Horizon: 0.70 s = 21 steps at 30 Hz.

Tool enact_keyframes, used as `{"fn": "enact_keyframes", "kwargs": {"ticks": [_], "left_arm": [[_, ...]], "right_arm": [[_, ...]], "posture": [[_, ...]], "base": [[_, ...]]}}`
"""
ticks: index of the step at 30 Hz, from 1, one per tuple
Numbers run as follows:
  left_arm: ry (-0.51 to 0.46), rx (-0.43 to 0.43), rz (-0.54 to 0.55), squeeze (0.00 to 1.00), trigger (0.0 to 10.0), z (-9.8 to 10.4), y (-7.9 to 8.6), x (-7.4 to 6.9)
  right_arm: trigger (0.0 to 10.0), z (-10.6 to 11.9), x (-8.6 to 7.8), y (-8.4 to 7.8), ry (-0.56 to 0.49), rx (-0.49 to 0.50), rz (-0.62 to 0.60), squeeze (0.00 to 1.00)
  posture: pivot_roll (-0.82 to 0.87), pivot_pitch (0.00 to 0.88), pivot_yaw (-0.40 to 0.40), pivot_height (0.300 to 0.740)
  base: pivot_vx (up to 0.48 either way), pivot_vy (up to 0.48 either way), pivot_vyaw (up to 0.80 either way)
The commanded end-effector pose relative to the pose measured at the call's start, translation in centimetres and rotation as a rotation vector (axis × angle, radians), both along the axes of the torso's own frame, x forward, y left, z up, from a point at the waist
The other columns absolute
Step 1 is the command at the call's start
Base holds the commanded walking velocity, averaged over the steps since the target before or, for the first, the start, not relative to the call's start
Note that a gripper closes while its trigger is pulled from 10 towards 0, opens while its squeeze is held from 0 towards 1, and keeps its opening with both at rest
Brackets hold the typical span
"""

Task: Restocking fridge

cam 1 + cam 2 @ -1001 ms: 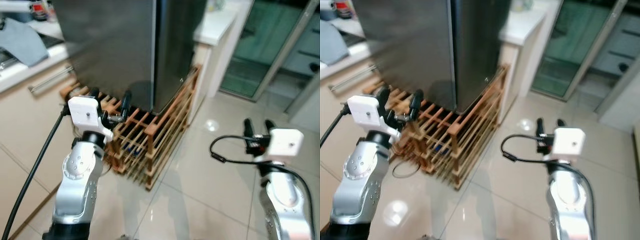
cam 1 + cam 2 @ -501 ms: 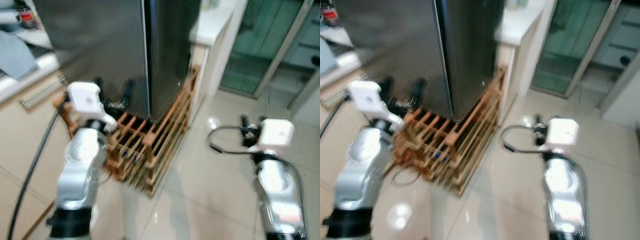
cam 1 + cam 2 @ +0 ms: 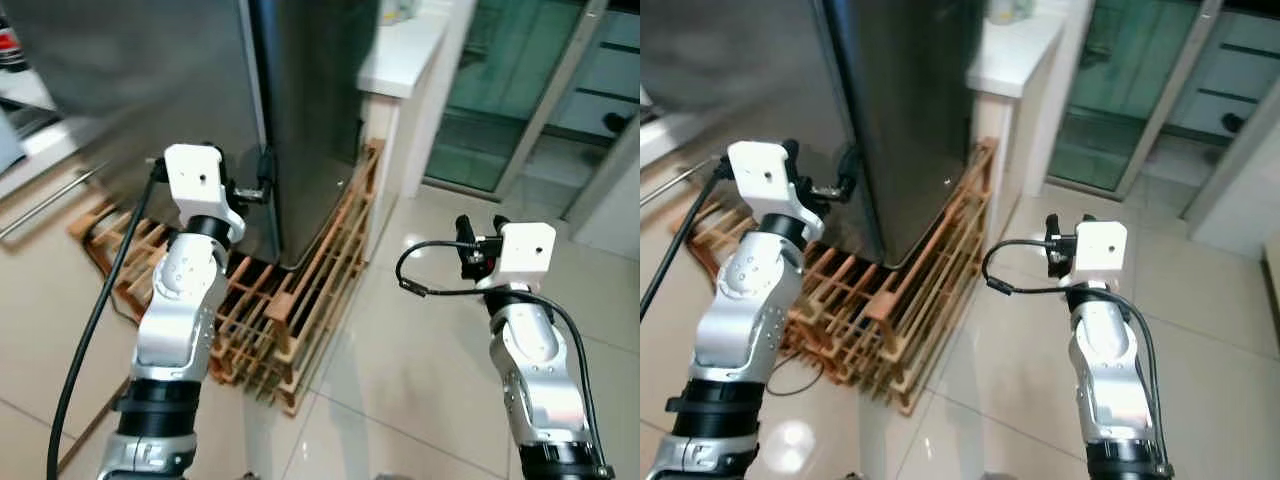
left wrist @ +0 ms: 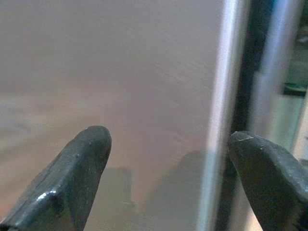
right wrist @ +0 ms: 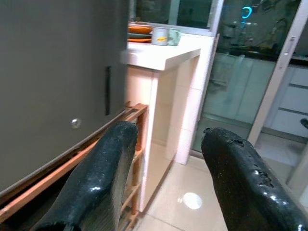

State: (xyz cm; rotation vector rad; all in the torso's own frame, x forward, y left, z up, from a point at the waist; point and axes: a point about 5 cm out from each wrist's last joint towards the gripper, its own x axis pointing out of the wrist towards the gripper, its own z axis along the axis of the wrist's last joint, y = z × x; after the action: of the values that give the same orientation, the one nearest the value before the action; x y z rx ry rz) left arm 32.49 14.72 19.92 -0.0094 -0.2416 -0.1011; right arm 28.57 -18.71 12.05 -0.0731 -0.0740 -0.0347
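Observation:
The stainless steel fridge stands shut on a wooden slatted rack. My left gripper is raised to the lower part of the door, close to its right-hand edge. In the left wrist view its fingers are open, and the door face and the dark seam lie between them. My right gripper hangs open over the floor to the right of the fridge, holding nothing. In the right wrist view the right gripper faces the counter's end and the glass door.
A white counter with a cup and dishes adjoins the fridge on the right. Glass sliding doors stand behind it. A cabinet with a bar handle is at the left. Glossy floor tiles lie ahead.
The view has shifted and drawn closer to the fridge. My left gripper has moved across to the door, beside its edge. The right gripper stays open to the right.

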Motion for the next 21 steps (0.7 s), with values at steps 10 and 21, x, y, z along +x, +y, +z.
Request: {"fn": "enact_keyframes", "kwargs": {"ticks": [10, 21], "left_arm": [[0.091, 0.069, -0.023, 0.00, 10.0, -0.8, -2.3, 2.3], [0.090, 0.000, -0.073, 0.00, 10.0, -0.3, -2.9, 2.7]], "right_arm": [[10.0, -0.1, 0.4, 0.2, -0.010, 0.007, -0.007, 0.00], [10.0, -0.3, 0.4, 0.1, -0.007, -0.003, -0.003, 0.00]], "posture": [[-0.13, 0.000, 0.044, 0.740], [-0.13, 0.000, 0.043, 0.740]], "base": [[0.000, 0.000, -0.25], [0.000, 0.000, 0.00]]}}
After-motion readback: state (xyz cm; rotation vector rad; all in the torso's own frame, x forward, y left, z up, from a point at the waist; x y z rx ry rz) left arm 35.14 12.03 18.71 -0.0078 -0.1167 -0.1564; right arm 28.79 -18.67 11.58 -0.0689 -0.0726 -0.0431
